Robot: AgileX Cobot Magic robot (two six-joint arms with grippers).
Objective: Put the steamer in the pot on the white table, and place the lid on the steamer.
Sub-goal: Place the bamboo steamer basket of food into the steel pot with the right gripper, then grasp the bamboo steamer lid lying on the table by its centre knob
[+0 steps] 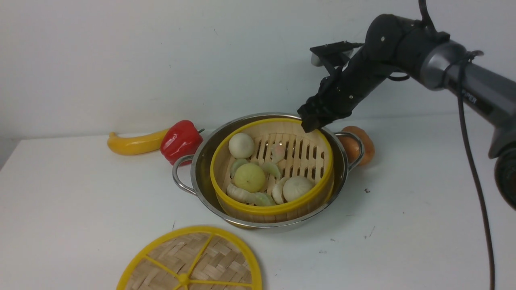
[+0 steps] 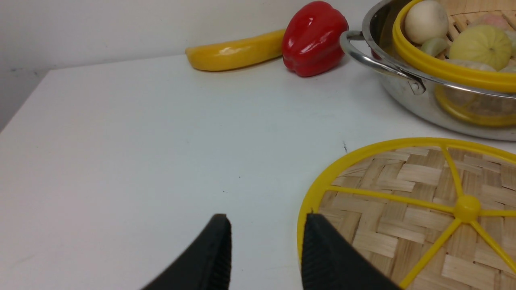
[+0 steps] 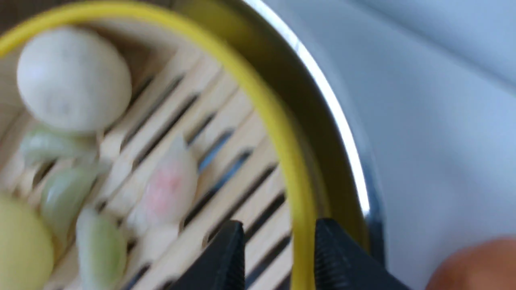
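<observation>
One lid (image 1: 193,262) is cut off; left claw (image 2: 267,219) is seen open — right claw (image 3: 279,225) too, blurred, astride one steamer (image 1: 306,158).

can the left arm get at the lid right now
Probably yes: the left gripper sits right beside the lid, jaws apart, and nothing stands between them on the white table.

Room left and right of the pot, crowded behind
Worktop (image 1: 68,193) lies bare left of the pot (image 1: 200,159) and to its right; a red pepper (image 1: 181,140) and yellow banana (image 1: 135,144) sit by its left handle, an orange-brown lump (image 1: 366,146) behind the right one, the lid (image 1: 209,257) lies in front, right fingers (image 3: 342,266) straddle the steamer (image 1: 258,209) rim
</observation>
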